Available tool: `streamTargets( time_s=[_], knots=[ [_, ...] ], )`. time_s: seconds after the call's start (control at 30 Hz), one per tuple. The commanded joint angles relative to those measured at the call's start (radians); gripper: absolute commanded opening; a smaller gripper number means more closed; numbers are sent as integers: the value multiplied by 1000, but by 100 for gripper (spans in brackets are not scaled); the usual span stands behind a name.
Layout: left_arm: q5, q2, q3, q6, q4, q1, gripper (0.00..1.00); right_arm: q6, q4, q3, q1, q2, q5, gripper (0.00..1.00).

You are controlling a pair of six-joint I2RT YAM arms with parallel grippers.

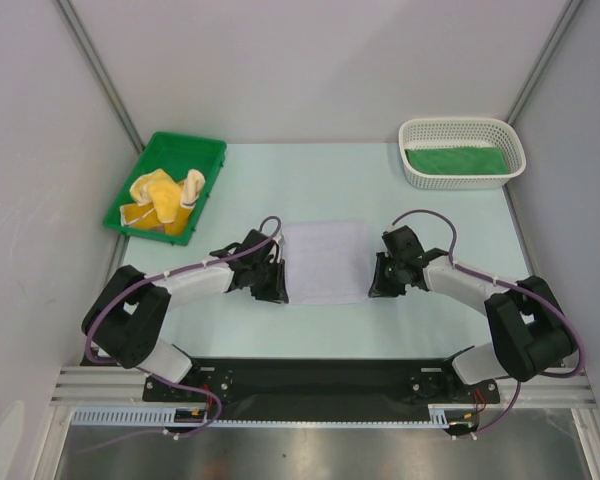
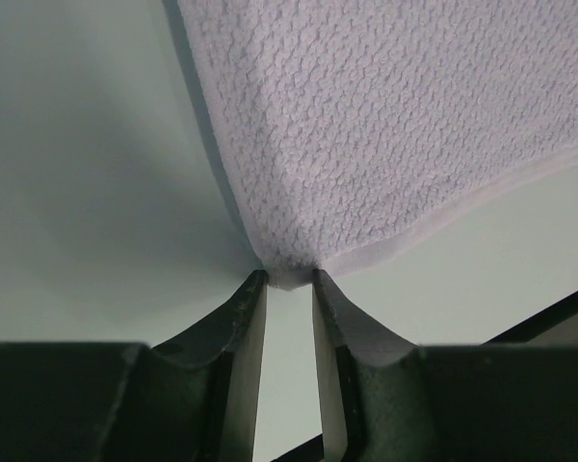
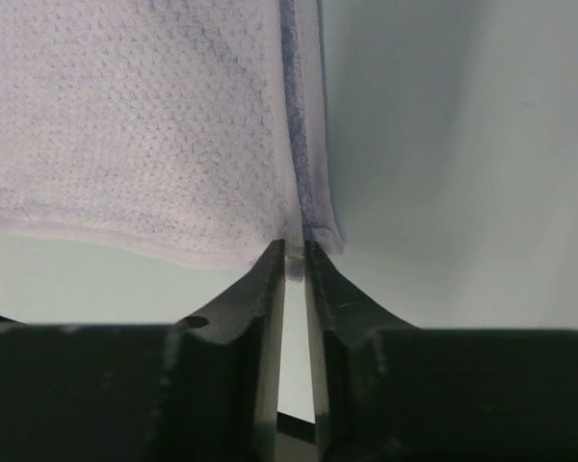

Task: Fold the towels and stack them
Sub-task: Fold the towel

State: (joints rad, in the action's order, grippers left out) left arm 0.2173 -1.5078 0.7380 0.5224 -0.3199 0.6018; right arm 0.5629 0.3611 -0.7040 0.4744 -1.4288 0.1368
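Observation:
A pale lavender towel [image 1: 325, 262] lies spread out in the middle of the table. My left gripper [image 1: 278, 290] is at its near left corner. In the left wrist view the corner of the towel [image 2: 366, 125] is bunched between the two fingertips of the gripper [image 2: 289, 279] and rises in a ridge. My right gripper [image 1: 378, 288] is at the near right corner. There the jaws [image 3: 295, 252] stand almost together, with the towel's [image 3: 135, 125] hemmed corner pinched between them. Yellow towels [image 1: 165, 195] lie crumpled at the back left. A green towel [image 1: 458, 160] lies flat at the back right.
A green plastic tray [image 1: 208, 150] at the back left holds the yellow towels. A white mesh basket [image 1: 462, 130] at the back right holds the green towel. Grey walls close in the table on both sides and behind.

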Motion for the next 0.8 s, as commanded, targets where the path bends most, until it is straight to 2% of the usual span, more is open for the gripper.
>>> streamTargets(
  time_s=[0.0, 0.1, 0.17, 0.2, 0.27, 0.6, 0.77],
  knots=[
    [22, 3, -8, 19, 41, -2, 30, -1, -17, -17, 10, 1, -31, 16],
    [25, 11, -6, 24, 38, -2, 23, 2, -11, -18, 15, 10, -42, 3],
    [27, 15, -2, 27, 36, -2, 15, 3, -2, -25, 16, 28, -51, 0],
    [27, 20, 0, 27, 32, -2, 8, 2, 1, -31, 18, 34, -57, 0],
    [28, 20, 11, 27, 25, -2, 0, -1, 16, -40, 17, 48, -66, 0],
    [31, 67, 35, 60, -13, 0, 0, -24, 71, -80, 17, 76, -130, 0],
    [60, 74, 0, 122, 70, 21, 0, -40, 65, -65, 15, 59, -169, 0]
  ],
)
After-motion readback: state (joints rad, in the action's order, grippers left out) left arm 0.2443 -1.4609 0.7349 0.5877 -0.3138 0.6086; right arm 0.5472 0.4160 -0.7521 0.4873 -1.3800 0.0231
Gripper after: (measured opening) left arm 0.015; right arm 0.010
